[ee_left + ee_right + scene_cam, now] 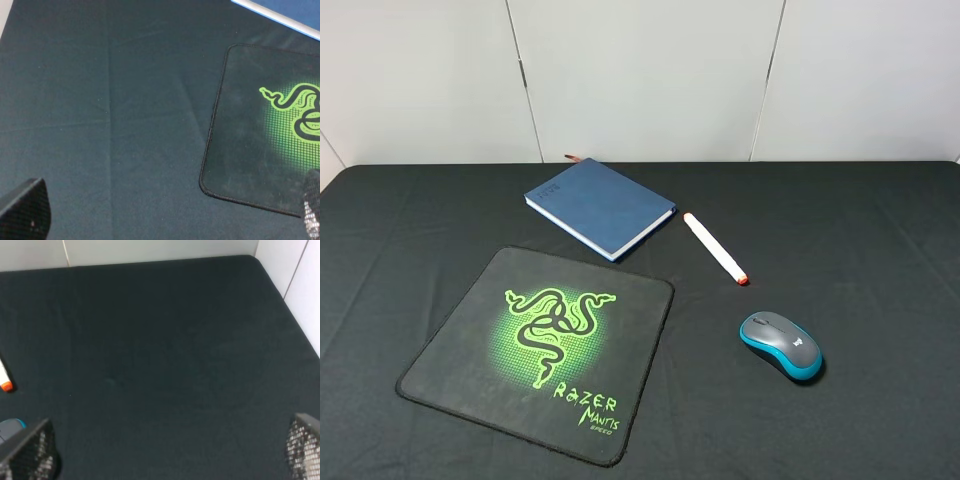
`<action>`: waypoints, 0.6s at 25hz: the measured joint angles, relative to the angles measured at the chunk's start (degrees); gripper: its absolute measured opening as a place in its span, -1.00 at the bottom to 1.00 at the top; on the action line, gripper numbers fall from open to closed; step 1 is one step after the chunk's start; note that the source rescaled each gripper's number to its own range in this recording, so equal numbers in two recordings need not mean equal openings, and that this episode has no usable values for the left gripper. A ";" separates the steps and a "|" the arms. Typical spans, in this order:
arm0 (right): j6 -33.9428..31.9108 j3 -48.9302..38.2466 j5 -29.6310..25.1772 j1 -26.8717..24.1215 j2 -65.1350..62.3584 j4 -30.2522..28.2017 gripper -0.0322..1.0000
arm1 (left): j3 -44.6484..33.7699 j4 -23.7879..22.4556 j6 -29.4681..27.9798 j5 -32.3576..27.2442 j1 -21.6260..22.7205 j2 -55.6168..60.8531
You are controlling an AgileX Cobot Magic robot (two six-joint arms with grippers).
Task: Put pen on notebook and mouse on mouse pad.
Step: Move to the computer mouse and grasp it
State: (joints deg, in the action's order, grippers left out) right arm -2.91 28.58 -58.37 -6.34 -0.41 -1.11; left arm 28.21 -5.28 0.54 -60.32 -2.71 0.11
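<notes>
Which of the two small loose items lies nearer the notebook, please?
The pen, the slim white stick with an orange-red tip, lies just beside the notebook; the teal-sided mouse sits clearly farther off.

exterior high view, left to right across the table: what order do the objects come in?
mouse pad → pen → mouse. The notebook lies farther back, over the mouse pad's right half, so it is left out.
</notes>
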 joint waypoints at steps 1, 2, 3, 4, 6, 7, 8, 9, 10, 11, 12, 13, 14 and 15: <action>0.00 0.00 0.00 0.00 0.00 0.00 1.00 | 0.00 0.00 0.00 0.00 0.00 0.00; 0.00 0.00 0.00 0.00 0.00 0.00 1.00 | 0.00 0.00 0.00 0.00 0.00 0.00; 0.00 0.00 0.00 0.00 0.00 0.00 1.00 | 0.00 0.00 0.00 0.00 0.00 0.00; 0.00 0.00 0.00 0.00 0.00 0.00 1.00 | 0.00 0.00 0.00 0.00 0.00 0.00; 0.00 0.00 0.00 0.00 0.00 0.00 1.00 | 0.00 0.00 0.00 0.00 0.00 0.00; 0.00 0.00 0.00 0.00 0.00 0.06 1.00 | 0.00 0.00 0.00 0.00 0.00 0.00; 0.00 0.00 0.00 0.00 0.00 0.24 1.00 | 0.00 0.00 0.00 0.00 0.00 0.00; 0.00 0.00 0.00 0.00 0.00 0.61 1.00 | 0.00 0.00 0.00 0.00 0.00 0.00; 0.00 0.00 0.00 0.00 0.00 1.11 1.00 | 0.00 0.00 0.00 0.00 0.00 0.00; -0.05 0.00 0.00 0.00 0.00 1.90 1.00 | 0.00 0.00 0.00 0.00 0.00 0.00; -0.22 0.00 0.00 0.00 0.00 2.38 1.00 | 0.00 0.00 0.00 0.00 0.00 0.00; -0.22 0.00 0.00 0.00 0.00 2.70 1.00 | 0.00 0.00 0.00 0.00 0.00 0.00; -0.42 0.00 0.00 0.00 0.00 2.84 1.00 | 0.00 0.00 0.00 0.00 0.00 0.00; -0.42 0.00 0.00 0.00 0.00 3.00 1.00 | 0.00 0.00 0.00 0.00 0.00 0.00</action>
State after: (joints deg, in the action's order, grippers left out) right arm -3.33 28.58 -58.37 -6.34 -0.41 1.88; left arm 28.21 -5.28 0.54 -60.32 -2.71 0.11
